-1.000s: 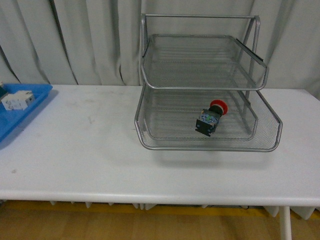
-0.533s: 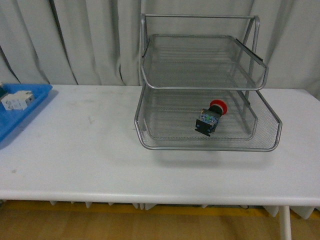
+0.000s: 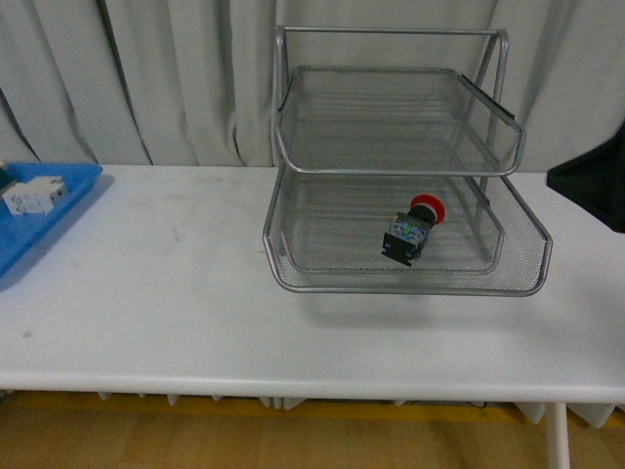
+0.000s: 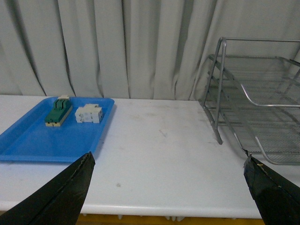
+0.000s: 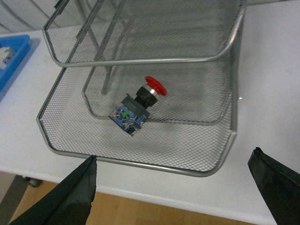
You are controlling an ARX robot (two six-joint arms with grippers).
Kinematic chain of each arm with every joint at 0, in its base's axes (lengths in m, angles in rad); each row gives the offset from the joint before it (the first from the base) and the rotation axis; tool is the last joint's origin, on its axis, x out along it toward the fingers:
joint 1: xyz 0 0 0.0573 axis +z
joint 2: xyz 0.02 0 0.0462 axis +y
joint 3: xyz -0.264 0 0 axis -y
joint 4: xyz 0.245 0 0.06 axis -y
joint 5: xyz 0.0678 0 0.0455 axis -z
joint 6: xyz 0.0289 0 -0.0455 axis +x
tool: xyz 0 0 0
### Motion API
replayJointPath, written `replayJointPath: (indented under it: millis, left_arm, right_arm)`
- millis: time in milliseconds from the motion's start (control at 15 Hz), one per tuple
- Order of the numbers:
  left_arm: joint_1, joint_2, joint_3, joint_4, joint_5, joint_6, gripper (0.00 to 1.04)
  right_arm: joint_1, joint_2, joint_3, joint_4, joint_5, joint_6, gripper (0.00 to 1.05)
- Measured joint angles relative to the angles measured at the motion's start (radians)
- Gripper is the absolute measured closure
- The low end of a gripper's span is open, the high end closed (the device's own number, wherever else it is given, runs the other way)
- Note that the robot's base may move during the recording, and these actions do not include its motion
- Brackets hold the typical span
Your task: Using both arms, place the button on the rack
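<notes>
The button [image 3: 413, 231], red cap on a black-and-blue body, lies on its side in the lowest tray of the silver wire-mesh rack [image 3: 293, 278]. It also shows in the right wrist view [image 5: 138, 105], inside the rack [image 5: 140, 159]. My right gripper [image 5: 173, 192] is open and empty, in front and to the right of the rack; part of that arm shows as a dark shape [image 3: 596, 176] at the front view's right edge. My left gripper [image 4: 166, 192] is open and empty in front of the white table, facing the space between the blue tray and the rack [image 4: 218, 122].
A flat blue tray [image 4: 28, 145] at the table's left holds a green-and-cream switch block [image 4: 58, 111] and a white blocky component [image 4: 89, 113]; it shows in the front view [image 3: 68, 205] too. Grey curtains hang behind the table. The table's front edge is near both grippers.
A dark part of my right arm has come into the front view at its right edge. The button and rack have not moved.
</notes>
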Motion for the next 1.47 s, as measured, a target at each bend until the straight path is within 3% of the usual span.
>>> replayJointPath:
  millis: [133,667,867,1467]
  left_arm:
    - [0.0,0.0,0.0,0.0,0.0,0.0,0.07]
    - [0.0,0.0,0.0,0.0,0.0,0.0,0.07]
    - [0.0,0.0,0.0,0.0,0.0,0.0,0.07]
    - [0.0,0.0,0.0,0.0,0.0,0.0,0.07]
  right_arm:
    - [0.051,0.071,0.068,-0.095,-0.027,0.002,0.09]
    - [0.228,0.308,0.18,-0.174,0.01,0.027,1.02]
    - [0.259,0.386,0.219,-0.175,0.032,0.022,1.03]
    - [0.229,0.575,0.406,-0.261,0.074,-0.062,1.03]
